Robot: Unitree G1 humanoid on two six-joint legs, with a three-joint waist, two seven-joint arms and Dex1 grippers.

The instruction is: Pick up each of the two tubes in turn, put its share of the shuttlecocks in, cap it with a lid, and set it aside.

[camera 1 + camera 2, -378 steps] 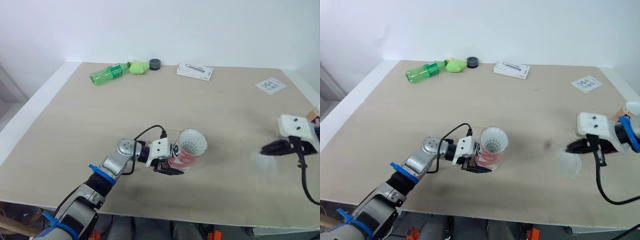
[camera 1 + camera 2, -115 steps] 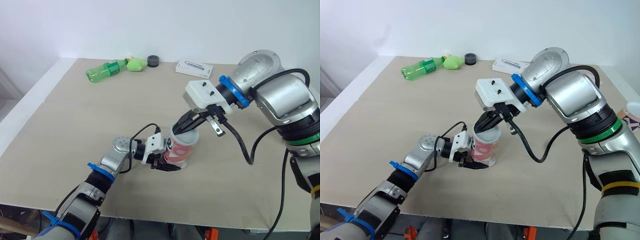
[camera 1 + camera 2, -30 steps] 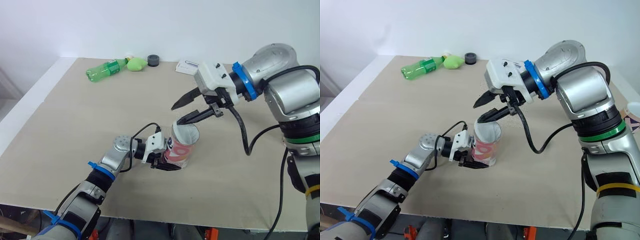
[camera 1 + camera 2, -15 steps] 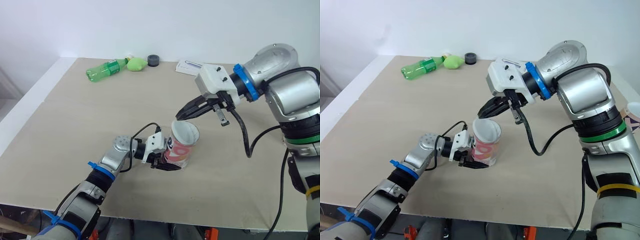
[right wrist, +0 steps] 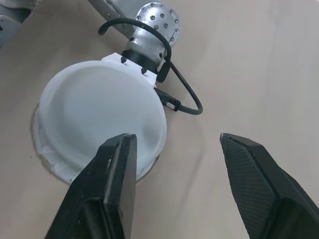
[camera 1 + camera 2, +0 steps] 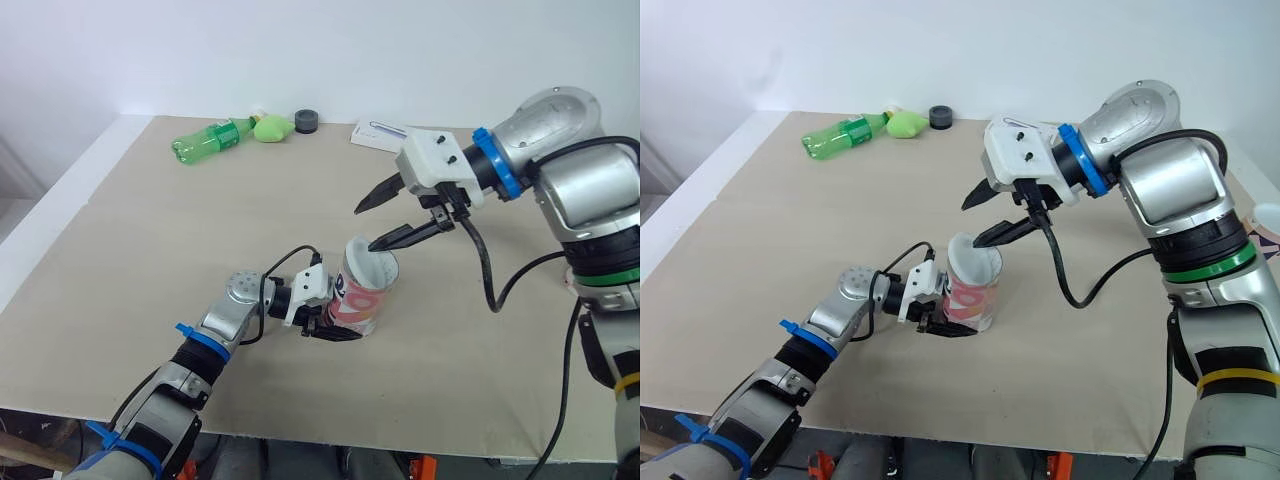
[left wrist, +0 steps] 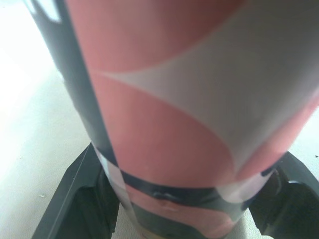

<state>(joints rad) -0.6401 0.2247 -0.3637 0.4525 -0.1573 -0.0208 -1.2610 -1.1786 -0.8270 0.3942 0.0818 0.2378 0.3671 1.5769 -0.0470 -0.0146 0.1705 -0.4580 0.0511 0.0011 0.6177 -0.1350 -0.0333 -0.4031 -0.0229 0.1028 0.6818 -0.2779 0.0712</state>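
Half a second ago I had the right gripper point(image 6: 365, 228) pinched together at the rim of the tube point(image 6: 360, 297); now its fingers stand well apart and it hangs just above the mouth, toward 1 o'clock from it, touching nothing. The white lid point(image 5: 102, 119) lies over the mouth, and in the right wrist view a sliver of the tube's rim shows past one edge of it, so I judge it is sitting slightly off-centre and not pressed home. The tube itself has not moved: it stands upright on the table point(image 6: 150, 260), a little toward 6 o'clock from the middle, with the left gripper point(image 6: 332, 322) clamped around its base from the 9 o'clock side, one black finger point(image 7: 82, 199) on each flank. To my mind the capping is nearly done; one more push should seat the lid before the tube goes aside
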